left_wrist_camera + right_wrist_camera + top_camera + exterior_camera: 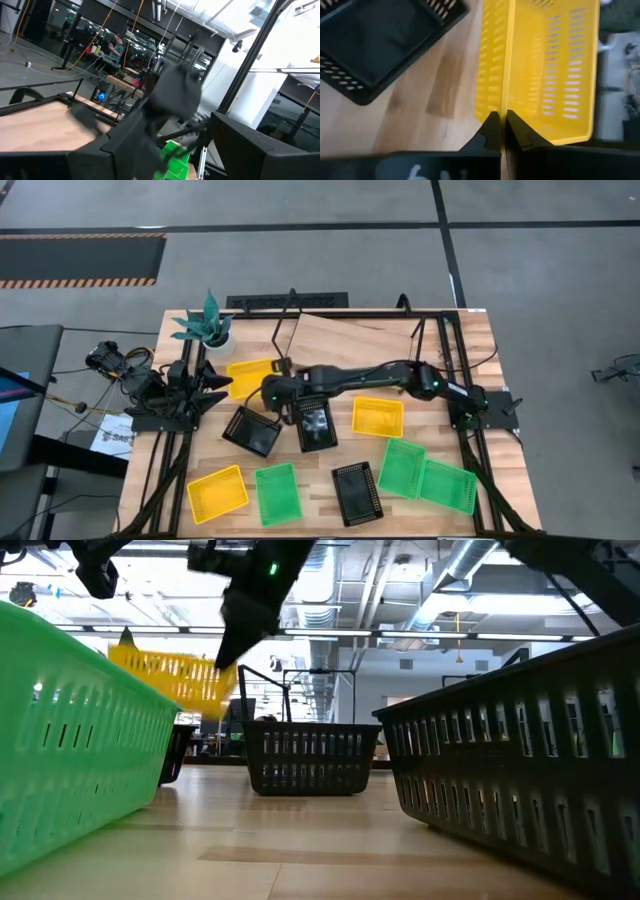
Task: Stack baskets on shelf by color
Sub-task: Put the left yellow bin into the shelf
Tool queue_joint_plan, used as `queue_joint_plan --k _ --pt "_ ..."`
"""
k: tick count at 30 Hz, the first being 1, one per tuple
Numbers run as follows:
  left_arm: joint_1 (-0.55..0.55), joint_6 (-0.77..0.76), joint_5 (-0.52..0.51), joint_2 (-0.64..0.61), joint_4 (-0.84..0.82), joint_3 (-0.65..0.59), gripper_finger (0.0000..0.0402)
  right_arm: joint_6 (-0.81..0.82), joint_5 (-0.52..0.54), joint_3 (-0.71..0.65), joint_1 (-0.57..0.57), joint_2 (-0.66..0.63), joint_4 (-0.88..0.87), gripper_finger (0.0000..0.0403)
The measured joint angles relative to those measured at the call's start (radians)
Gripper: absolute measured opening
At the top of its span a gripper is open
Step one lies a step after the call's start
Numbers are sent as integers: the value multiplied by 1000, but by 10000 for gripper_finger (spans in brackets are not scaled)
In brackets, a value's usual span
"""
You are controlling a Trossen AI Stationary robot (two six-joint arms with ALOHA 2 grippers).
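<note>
The right gripper [499, 131] is clamped on the rim of a yellow basket [251, 374], its two fingers pinched tight on either side of the thin plastic wall. The basket rides clear of the tabletop, tilted, as the low view shows it [172, 678] hanging in the air under the dark arm. Seen from above, the right arm reaches across the table [330, 340] so that the held basket sits just beside the potted plant [207, 323], on the side toward the table's middle.

The left gripper [205, 383] waits at the table's edge, close to the plant, its jaws standing partly apart and empty.

Away from the plant, toward the table's middle, two black baskets [252, 430] [314, 425] lie side by side, the first of them also visible in the right wrist view [380, 40] next to the held basket. A second yellow basket [378, 417] lies farther along, and beyond it two green baskets [402, 468] [447, 485] overlap at their edges. Along the table's edge farthest from the plant lie a third yellow basket [217, 493], a green basket [277, 493] and a black basket [357, 493], in a row.
</note>
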Motion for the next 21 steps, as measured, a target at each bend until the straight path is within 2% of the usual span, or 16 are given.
queue_joint_plan --k 10,15,18,21 --pt "0 23 2 0 -2 0 221 59 2 2 21 -254 -382 10" --pt "0 24 25 0 -18 0 221 91 -23 -8 -29 -366 -599 11" --pt "0 30 28 0 -40 0 221 59 -43 -119 -63 -474 -576 11" --pt "0 31 27 0 -50 0 221 -18 -54 -328 -80 -595 -429 12"
